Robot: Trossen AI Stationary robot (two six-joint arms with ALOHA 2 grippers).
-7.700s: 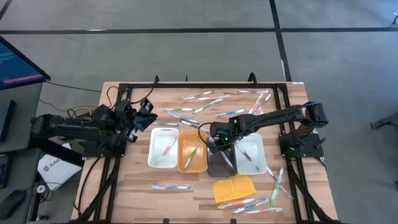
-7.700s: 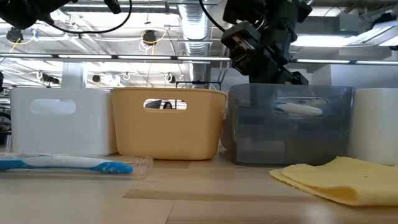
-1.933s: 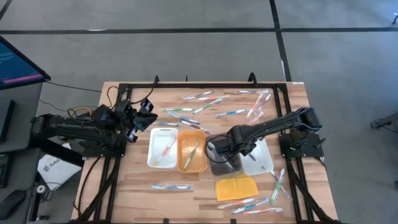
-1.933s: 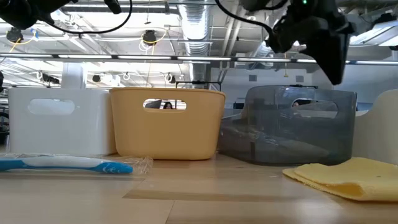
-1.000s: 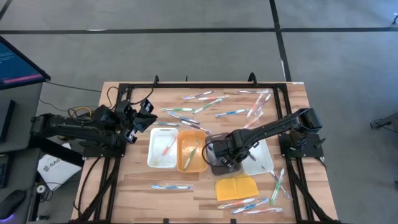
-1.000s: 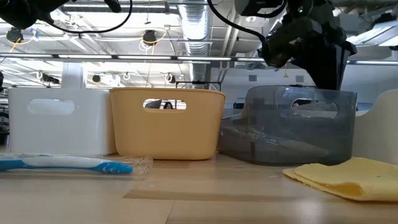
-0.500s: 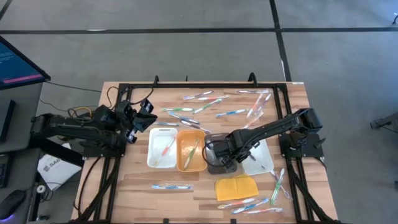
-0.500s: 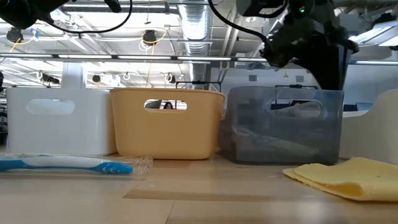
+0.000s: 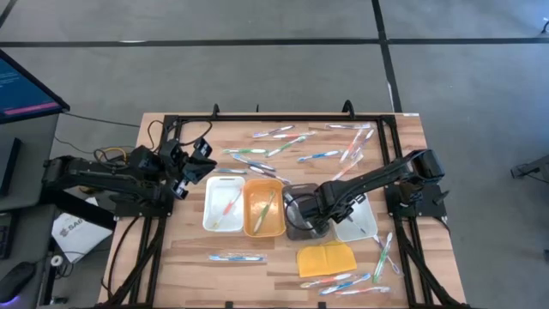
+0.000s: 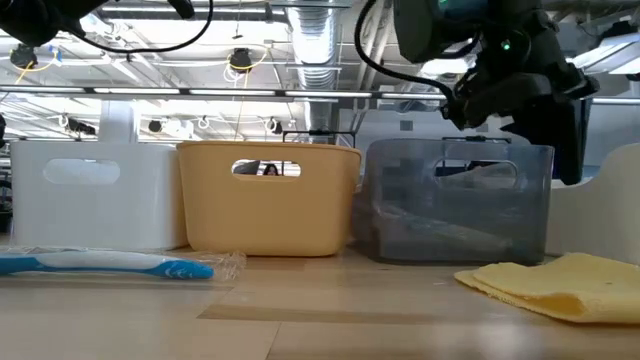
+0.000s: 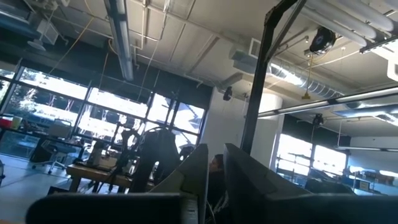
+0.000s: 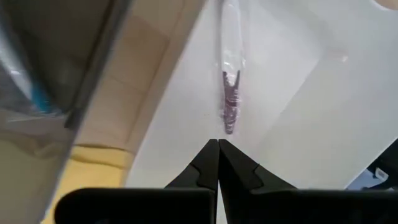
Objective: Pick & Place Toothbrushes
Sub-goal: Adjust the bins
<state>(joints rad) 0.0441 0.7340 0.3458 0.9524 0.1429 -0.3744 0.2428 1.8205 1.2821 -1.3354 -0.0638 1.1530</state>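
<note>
Right gripper (image 9: 319, 213), fingers pressed together and empty, hangs over the right-hand white tray, beside the translucent grey rectangular tray (image 9: 300, 215). A wrapped purple-bristled toothbrush (image 12: 231, 99) lies just ahead, long axis pointing away. Left gripper (image 9: 196, 163) waits far off.

four trays (image 9: 225, 206) side by side mid-table, toothbrushes (image 9: 283, 142) behind them, pad (image 9: 324, 257) in front
</note>
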